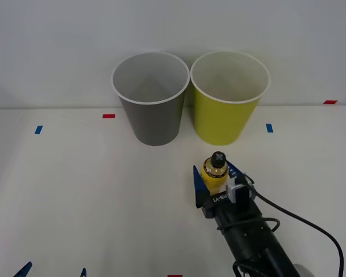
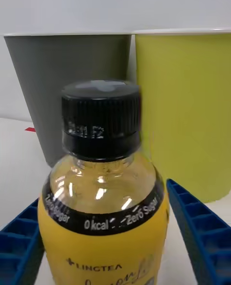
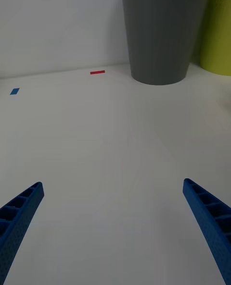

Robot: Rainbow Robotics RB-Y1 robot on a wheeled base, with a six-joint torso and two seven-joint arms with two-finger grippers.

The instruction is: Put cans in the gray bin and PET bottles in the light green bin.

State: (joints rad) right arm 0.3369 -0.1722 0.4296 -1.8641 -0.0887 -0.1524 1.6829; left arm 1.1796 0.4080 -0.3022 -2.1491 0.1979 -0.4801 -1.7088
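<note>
While the bottle [image 1: 214, 172] stands upright on the table [image 1: 75, 190], the front view has the right gripper [image 1: 215, 180] around it, one blue finger on each side. The gray bin [image 1: 151, 98] sits at about 11 o'clock from the bottle, the light green bin [image 1: 228, 98] near 12, just behind it; the bins stand side by side, nearly touching. Both look empty as far as their insides show. The left gripper [image 1: 52, 271] is parked at the near edge, 7 o'clock, only its fingertips in frame.

Right wrist view: bottle [image 2: 102, 189] dead centre, black cap, yellow label, blue fingers [image 2: 202, 232] flanking the body. Contact with the label isn't clear, so I can't tell whether they're pinching it or just bracketing it. Gray bin [image 2: 67, 88] and light green bin [image 2: 187, 107] behind.

Left wrist view: left gripper [image 3: 113, 227] spread wide over bare table, holding nothing, gray bin [image 3: 161, 30] ahead.

Progress, as I judge it: nothing binned yet. Left to do: secure the grasp, lift, drop in the light green bin (no cans visible).
</note>
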